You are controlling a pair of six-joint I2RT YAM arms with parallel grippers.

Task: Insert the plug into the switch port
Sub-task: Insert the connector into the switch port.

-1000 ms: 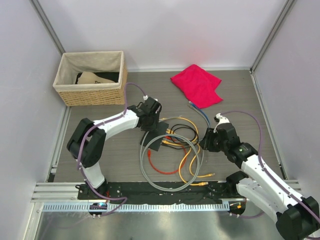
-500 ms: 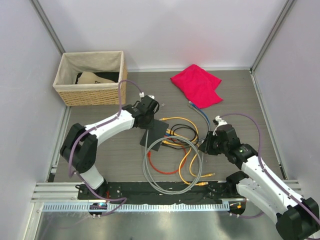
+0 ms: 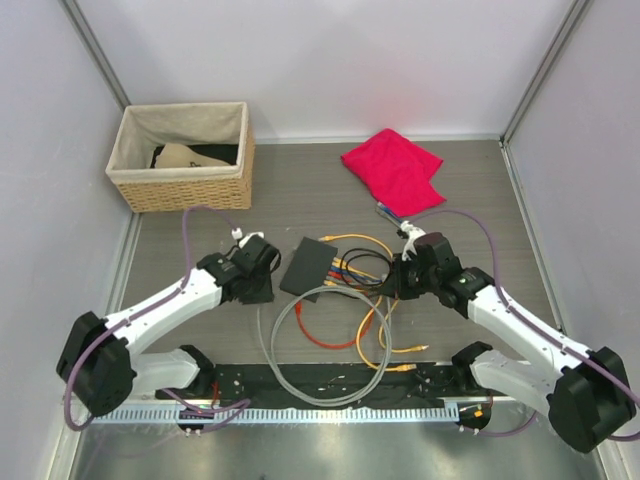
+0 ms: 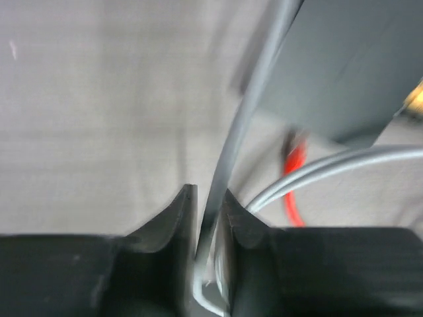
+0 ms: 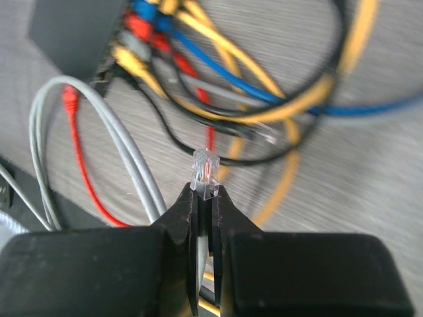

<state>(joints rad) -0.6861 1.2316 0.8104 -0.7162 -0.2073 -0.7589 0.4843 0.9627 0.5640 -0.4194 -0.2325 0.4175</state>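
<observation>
The switch [image 3: 309,265] is a flat dark grey box in the middle of the table, with coloured cables in its sockets [image 5: 125,49]. My right gripper [image 5: 206,191] is shut on a clear plug [image 5: 205,173] that sticks out past the fingertips, short of the switch [image 5: 73,30] and pointing towards its socket edge. From above, the right gripper [image 3: 392,283] sits just right of the cable tangle. My left gripper [image 4: 208,195] is shut on a grey cable [image 4: 244,112], just left of the switch [image 4: 337,66]. Seen from above, the left gripper [image 3: 262,288] is at the switch's near-left corner.
A wicker basket [image 3: 180,185] stands at the back left and a red cloth [image 3: 393,170] lies at the back right. A large grey cable loop [image 3: 300,375], a red cable [image 3: 322,338] and yellow cables [image 3: 385,350] lie between the arms, near the front rail.
The left gripper closed on the grey cable and pulled back to the near left, dragging the loop along. The right gripper closed on the plug and moved left towards the switch.
</observation>
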